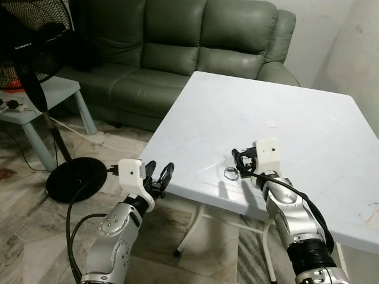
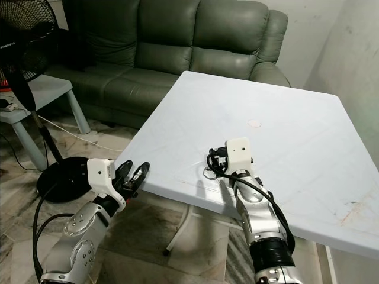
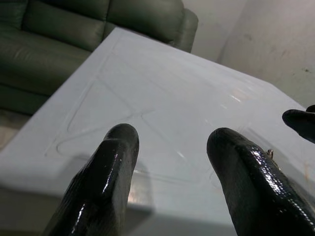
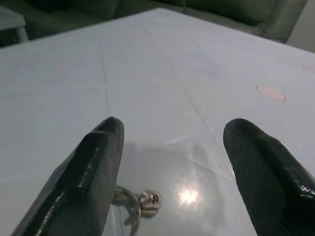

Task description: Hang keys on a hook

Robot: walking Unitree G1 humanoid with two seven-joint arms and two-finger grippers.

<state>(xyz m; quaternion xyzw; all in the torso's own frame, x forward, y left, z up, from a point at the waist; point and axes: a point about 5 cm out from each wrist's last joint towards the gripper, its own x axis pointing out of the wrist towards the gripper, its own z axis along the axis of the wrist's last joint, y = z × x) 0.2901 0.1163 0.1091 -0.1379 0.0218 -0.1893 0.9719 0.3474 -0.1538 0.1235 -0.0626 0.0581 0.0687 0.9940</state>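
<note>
Right gripper [image 4: 167, 162]: jaws spread wide, hovering low over the worktop [image 1: 308, 118] near its front edge, forearm angled up from below. Keys [image 4: 135, 204]: ring lying flat on the worktop, below the left finger, left of the gap. You want to move left and down, centre the ring in the gap, then pinch the ring rim, since it sits flat and may slide. Left gripper [image 1: 159, 175]: jaws apart, held off the worktop's front left edge, idle.
</note>
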